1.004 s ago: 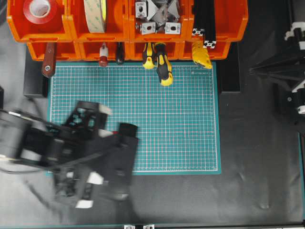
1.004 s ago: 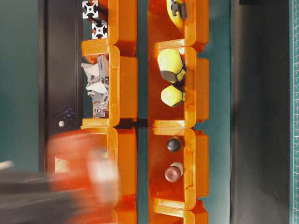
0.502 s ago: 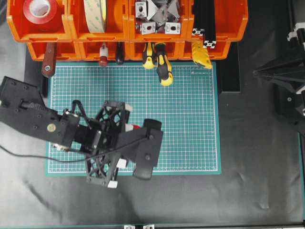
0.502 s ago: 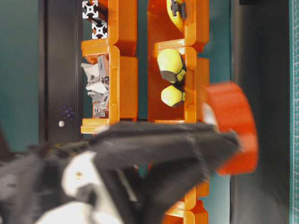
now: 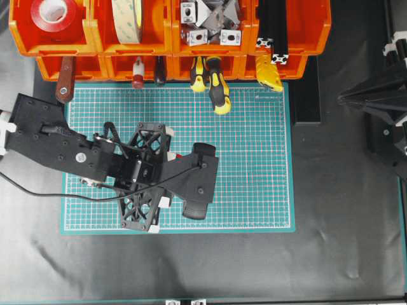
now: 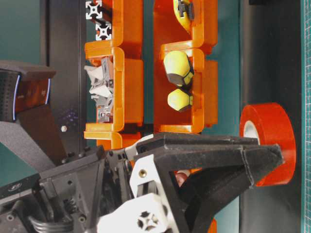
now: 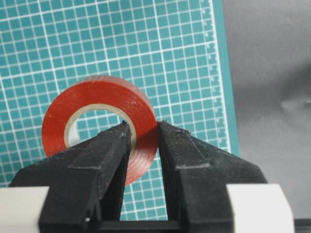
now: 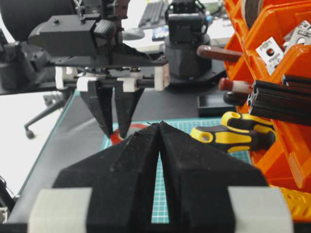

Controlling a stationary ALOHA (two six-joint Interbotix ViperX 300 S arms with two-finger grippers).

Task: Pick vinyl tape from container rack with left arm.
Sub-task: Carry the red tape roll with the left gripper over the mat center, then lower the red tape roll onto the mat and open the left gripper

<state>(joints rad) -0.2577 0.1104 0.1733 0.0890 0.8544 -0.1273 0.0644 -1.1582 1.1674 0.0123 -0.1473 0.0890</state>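
Over cutting mat [image 5: 254, 159], gripper-held vinyl tape [image 7: 99, 121]

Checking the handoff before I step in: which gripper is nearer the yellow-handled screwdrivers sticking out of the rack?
Left. The left gripper is over the green mat, shut on a red tape roll, below the screwdrivers in the overhead view. The right gripper, shut, stays at the table's right edge, farther away.
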